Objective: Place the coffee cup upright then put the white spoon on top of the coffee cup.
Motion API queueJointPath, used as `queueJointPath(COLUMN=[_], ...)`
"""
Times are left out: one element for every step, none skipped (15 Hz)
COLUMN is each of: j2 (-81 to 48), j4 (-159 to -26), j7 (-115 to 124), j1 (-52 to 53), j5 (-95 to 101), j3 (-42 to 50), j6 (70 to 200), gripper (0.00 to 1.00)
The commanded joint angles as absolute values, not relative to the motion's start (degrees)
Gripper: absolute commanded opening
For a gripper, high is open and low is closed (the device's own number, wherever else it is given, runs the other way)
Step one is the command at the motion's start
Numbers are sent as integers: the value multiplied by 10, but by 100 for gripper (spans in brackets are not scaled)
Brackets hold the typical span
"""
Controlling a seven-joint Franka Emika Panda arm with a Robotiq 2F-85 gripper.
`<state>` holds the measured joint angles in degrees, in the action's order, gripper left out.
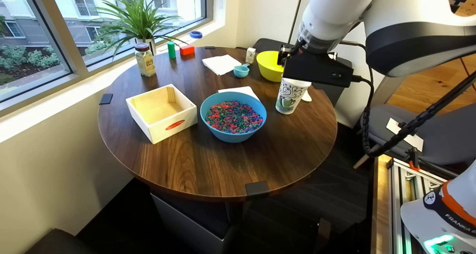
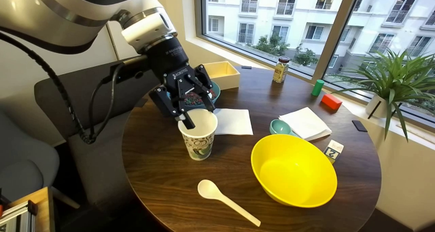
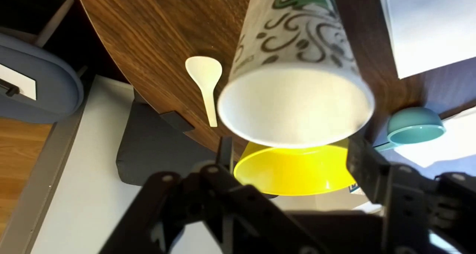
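Observation:
The coffee cup [image 2: 198,142] stands upright on the table, with its open mouth up, in both exterior views [image 1: 291,95]. In the wrist view the cup [image 3: 293,49] shows its white mouth and printed side close to the jaws. My gripper [image 2: 200,116] is open at the height of the cup's rim, its fingertips apart, one overlapping the mouth. Whether a finger touches the rim I cannot tell. The white spoon [image 2: 210,190] lies flat on the table near the cup. It also shows in the wrist view [image 3: 203,73] and partly behind the cup in an exterior view [image 1: 306,96].
A yellow bowl [image 2: 294,174] stands near the spoon. A blue bowl [image 1: 232,137] of coloured bits is on the cup's far side, near a wooden box [image 1: 173,127]. Napkins [image 2: 234,121], a teal scoop [image 2: 280,127], a letter block [image 2: 333,149] and a jar [image 2: 281,69] lie around.

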<state>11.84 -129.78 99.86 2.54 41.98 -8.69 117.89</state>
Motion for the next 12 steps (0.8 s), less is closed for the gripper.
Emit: queueJointPath(j2=[149, 155, 162, 170, 177, 183, 190, 197, 204, 210, 216, 222], j4=[-1317, -1318, -1320, -1322, -1324, -1324, -1326, -1328, -1332, -1335, -1339, -1342], j7=[929, 902, 872, 838, 806, 769, 737, 707, 669, 642, 613, 577], j1=[26, 25, 23, 21, 18, 14, 9, 5, 2, -5, -12, -17], j5=[373, 357, 337, 313, 292, 264, 240, 214, 182, 161, 139, 112], j3=[-62, -54, -46, -38, -30, -22, -15, -7, 4, 11, 19, 30], j6=[1201, 1206, 1213, 1218, 1226, 1222, 1217, 1215, 1214, 1210, 1207, 1206], gripper=[100, 100, 100, 100, 100, 100, 100, 100, 100, 100, 100, 100])
